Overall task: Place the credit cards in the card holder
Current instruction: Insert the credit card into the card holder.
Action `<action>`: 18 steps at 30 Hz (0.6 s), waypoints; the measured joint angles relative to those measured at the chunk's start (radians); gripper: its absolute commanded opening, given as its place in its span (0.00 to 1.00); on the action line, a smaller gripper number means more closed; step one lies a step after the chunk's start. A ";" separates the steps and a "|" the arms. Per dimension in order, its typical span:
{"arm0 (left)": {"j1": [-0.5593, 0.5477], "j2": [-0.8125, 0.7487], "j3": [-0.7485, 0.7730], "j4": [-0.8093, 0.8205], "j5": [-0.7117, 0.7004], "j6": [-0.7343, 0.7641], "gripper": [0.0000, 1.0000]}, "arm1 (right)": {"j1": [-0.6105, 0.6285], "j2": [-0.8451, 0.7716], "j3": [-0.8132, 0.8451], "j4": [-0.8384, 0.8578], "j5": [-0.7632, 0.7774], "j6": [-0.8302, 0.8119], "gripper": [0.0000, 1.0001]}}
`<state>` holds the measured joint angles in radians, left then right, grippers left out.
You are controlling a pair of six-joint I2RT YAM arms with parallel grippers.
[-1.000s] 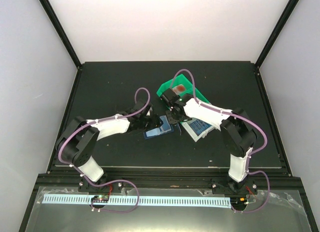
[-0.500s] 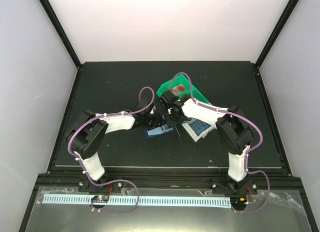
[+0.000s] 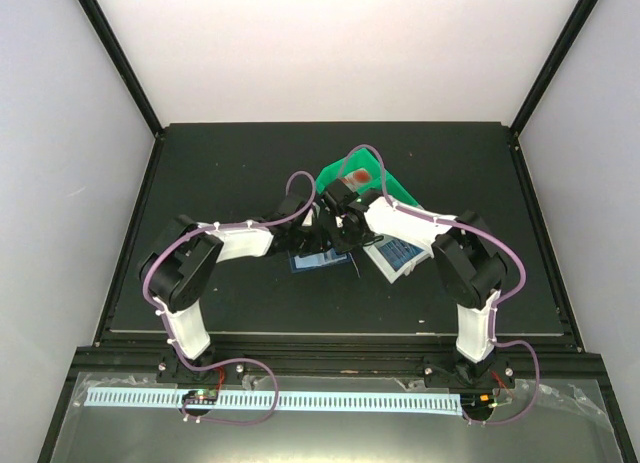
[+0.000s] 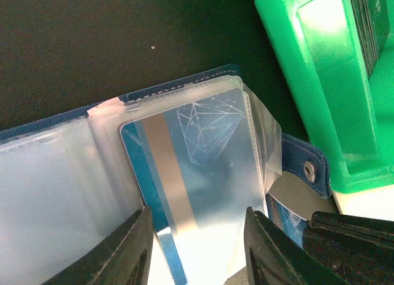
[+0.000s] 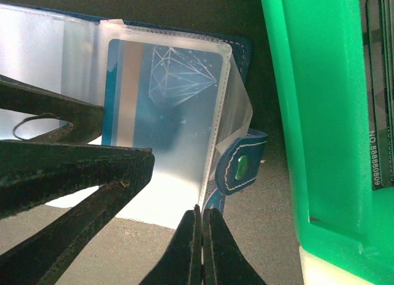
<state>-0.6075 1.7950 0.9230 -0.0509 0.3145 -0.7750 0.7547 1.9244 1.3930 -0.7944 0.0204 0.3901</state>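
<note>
Top external: both arms meet over card holder point(image 3: 318, 258), which lies open on surface point(image 3: 230, 163) abt midway btw left & right edges, nearer the near edge than the far. Green bin point(image 3: 330, 173) just beyond it; white bin point(image 3: 385, 271) w/ blue cards just to its right. Left wrist: blue credit card point(image 4: 191, 156) w/ silver stripe sits in holder's clear sleeve point(image 4: 258, 137), far end close to sleeve's stitched edge. Left gripper point(image 4: 197, 223) fingers spread to abt card width, one at each long edge; can't tell if clamping or just alongside. Right wrist: right gripper point(image 5: 201, 217) fingers pinched together on sleeve's loose edge, beside snap tab point(image 5: 240, 165). Dark cards point(image 5: 377, 82) stand on edge in green bin.
</note>
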 measured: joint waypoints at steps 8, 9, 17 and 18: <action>0.000 0.000 0.001 -0.004 -0.005 0.090 0.43 | 0.000 -0.016 -0.017 0.003 0.033 0.015 0.01; 0.000 0.000 0.004 -0.008 -0.008 0.095 0.44 | 0.000 -0.019 -0.021 0.004 0.045 0.020 0.01; 0.000 -0.129 -0.018 -0.071 -0.049 0.140 0.67 | -0.005 -0.179 -0.088 0.021 0.014 0.039 0.01; 0.000 -0.171 -0.030 -0.080 -0.055 0.143 0.68 | -0.005 -0.222 -0.090 0.029 -0.007 0.039 0.01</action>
<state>-0.6079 1.6238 0.8932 -0.1307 0.2592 -0.6315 0.7498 1.7020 1.3033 -0.7658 0.0135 0.4286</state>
